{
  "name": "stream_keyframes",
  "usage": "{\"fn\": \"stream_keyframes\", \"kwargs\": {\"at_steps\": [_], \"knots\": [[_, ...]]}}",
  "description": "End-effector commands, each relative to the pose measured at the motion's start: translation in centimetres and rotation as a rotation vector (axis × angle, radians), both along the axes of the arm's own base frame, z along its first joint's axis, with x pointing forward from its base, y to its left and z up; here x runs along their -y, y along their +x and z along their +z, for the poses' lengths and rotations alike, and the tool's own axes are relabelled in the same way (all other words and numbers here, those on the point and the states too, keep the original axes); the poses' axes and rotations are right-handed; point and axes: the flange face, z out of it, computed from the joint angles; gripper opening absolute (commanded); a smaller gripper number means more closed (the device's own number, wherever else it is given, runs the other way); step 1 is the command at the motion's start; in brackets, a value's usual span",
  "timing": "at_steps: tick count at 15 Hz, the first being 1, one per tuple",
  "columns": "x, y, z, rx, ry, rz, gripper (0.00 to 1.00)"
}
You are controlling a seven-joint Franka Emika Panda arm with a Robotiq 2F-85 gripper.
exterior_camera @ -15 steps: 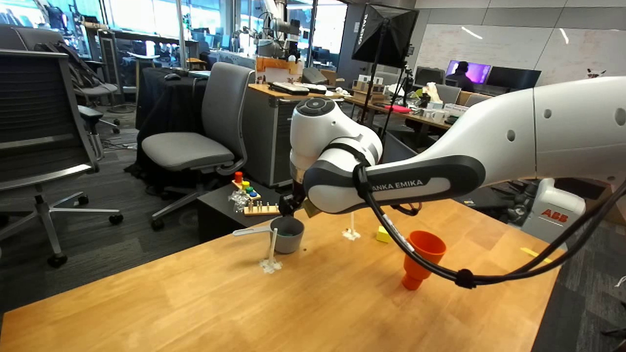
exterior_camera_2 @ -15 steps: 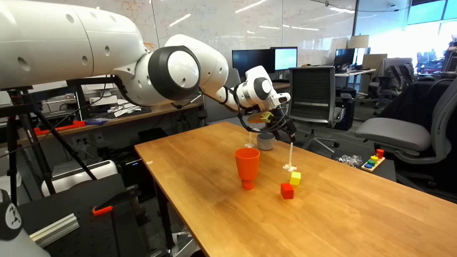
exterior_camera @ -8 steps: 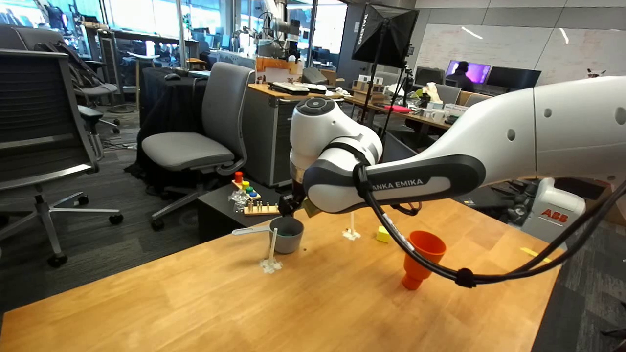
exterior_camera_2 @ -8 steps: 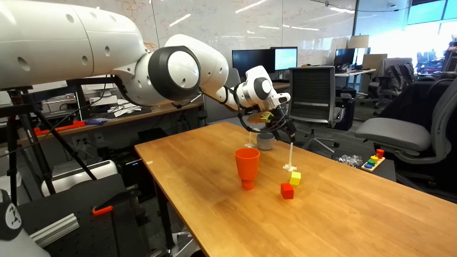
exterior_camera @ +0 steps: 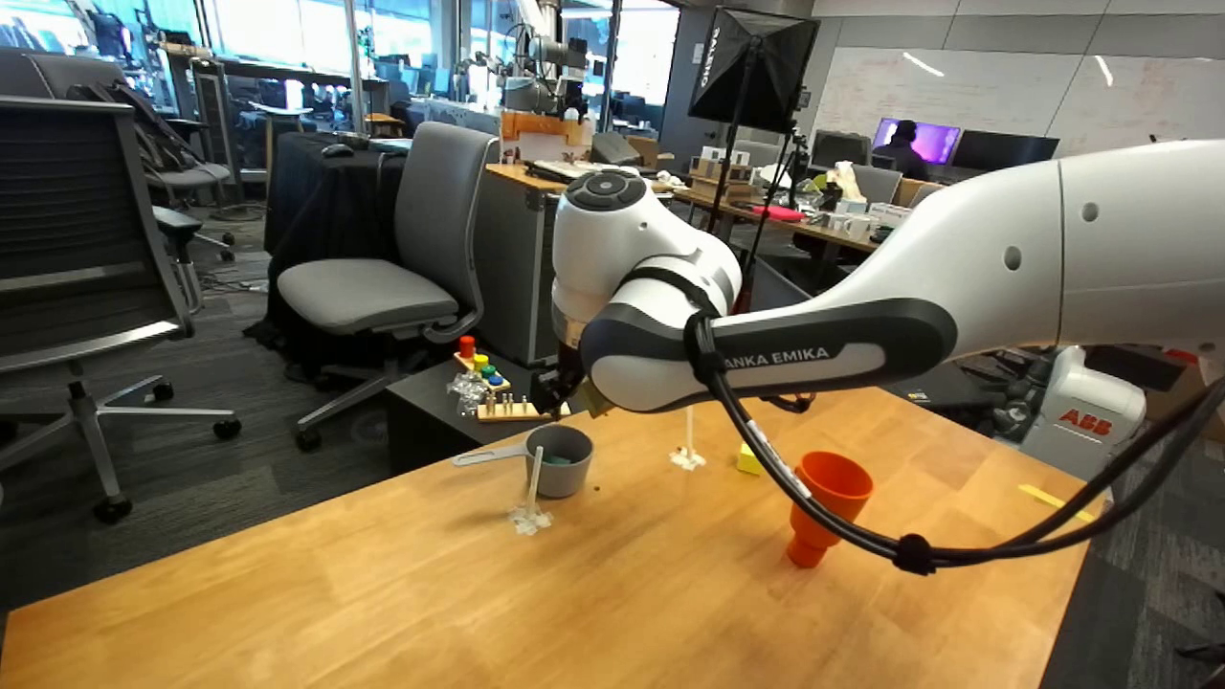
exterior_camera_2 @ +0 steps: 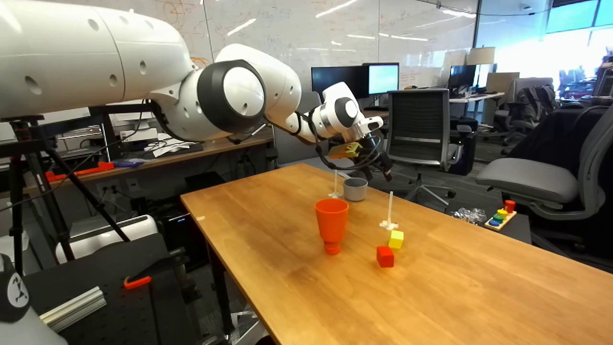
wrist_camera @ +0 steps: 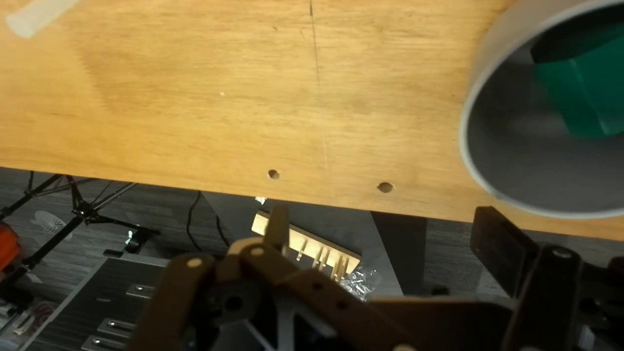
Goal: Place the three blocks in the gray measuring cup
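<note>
The arm (exterior_camera: 852,330) reads “ANKA EMIKA” (a white machine (exterior_camera: 1086,407), “ABB”); its pincer (wrist_camera: 382,229) gapes wide.

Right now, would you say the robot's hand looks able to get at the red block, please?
Probably yes, once moved across from near the gray measuring cup: the hand is open and holds nothing, and nothing covers the red block, though the yellow block sits close.

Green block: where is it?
The green block lies inside the gray measuring cup, at the upper right of the wrist view, cut off by the frame's right edge.
</note>
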Motion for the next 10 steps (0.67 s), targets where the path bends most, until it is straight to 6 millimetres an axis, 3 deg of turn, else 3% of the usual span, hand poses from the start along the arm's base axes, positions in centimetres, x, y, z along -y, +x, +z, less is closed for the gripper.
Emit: {"fn": "stream_keyframes", "kwargs": {"at_steps": [1,6,10], "knots": [[-1.2,0.2,2.3,0.038,-0.031,0.021,0.98],[-2.5,0.1,3.6,0.046,-0.009,0.026,1.0],[-3.0,-0.2,3.0,0.028,0.022,0.028,1.0]]}}
